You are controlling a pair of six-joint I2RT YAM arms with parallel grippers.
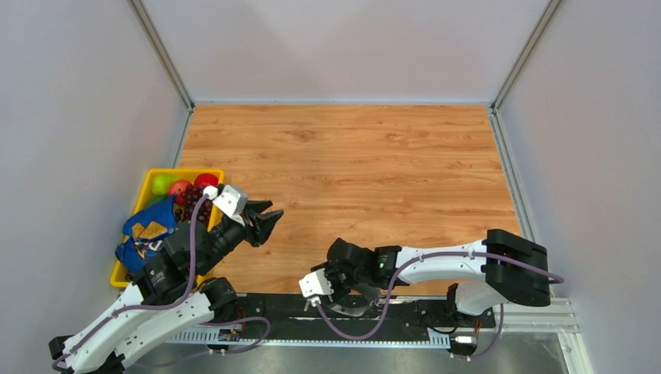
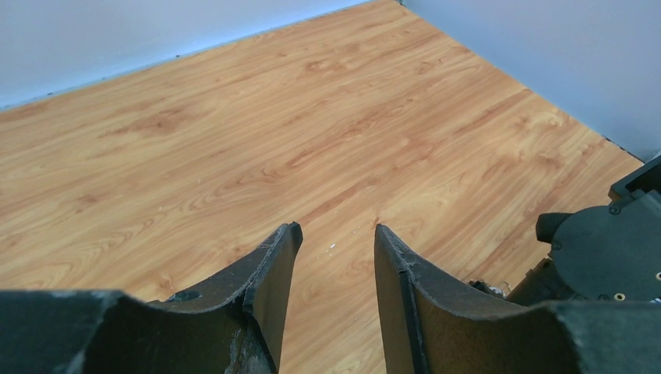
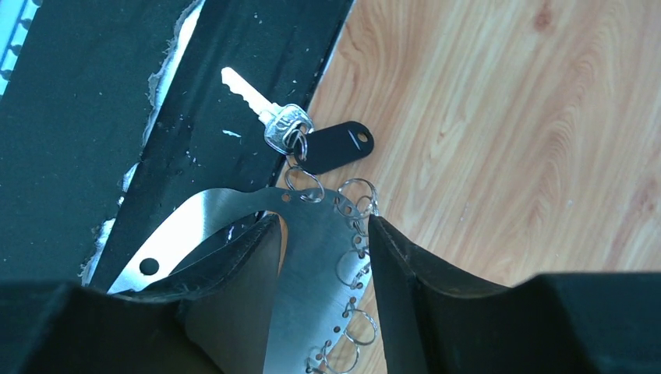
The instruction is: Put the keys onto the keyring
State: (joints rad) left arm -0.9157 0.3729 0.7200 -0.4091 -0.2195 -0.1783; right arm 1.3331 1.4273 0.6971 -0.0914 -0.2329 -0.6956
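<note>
- Right gripper point(image 3: 323, 222) low at the near edge of the desk point(image 1: 351, 156), still closing over the keyring point(image 3: 312, 257), its fingers not yet gripping the flat grey band.
- Keyring seen as a curved metal strip. Holes line one edge, and several carry small empty split rings point(image 3: 349, 267).
- Far end of the band bends left over the black strip point(image 3: 226, 47) that runs along the desk edge.
- One silvery key point(image 3: 257, 105) hangs from a small ring just past the fingertips. Blade lies on the black strip, pointing away from the gripper.
- Black fob point(image 3: 335, 146) on the same ring, lying on the wood just beside the key head.
- Left gripper point(image 2: 335, 241) held above bare wood to the left, fingers apart and empty, well apart from the keyring.
- Yellow bin point(image 1: 148, 183) at the left desk edge, behind the left arm, holding fruit point(image 1: 181, 187) and a blue packet.
</note>
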